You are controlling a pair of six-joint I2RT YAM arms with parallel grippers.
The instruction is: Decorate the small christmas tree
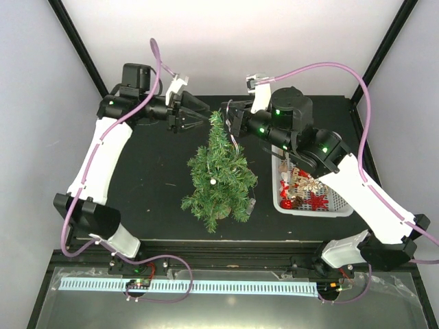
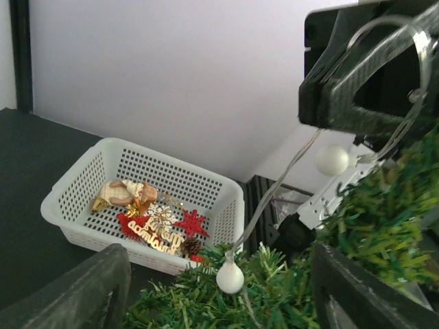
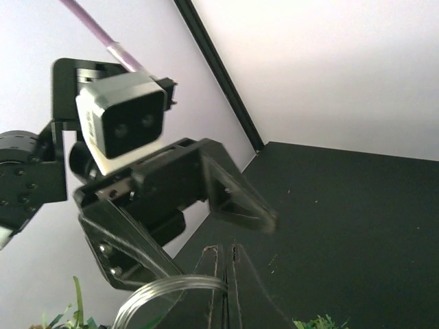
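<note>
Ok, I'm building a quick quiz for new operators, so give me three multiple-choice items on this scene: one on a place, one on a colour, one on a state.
1. From the top camera, where does the white basket stand relative to the small christmas tree?
A) left of it
B) right of it
C) on top of it

2. What colour are the round bulbs on the light string?
A) white
B) blue
C) orange

3. How is the right gripper?
A) wide open
B) shut on a red star
C) shut on the light string

Answers:
1 B, the basket sits on the table to the tree's right.
2 A, both bulbs in the left wrist view are white.
3 C, its fingers are pinched together on the clear wire.
</note>
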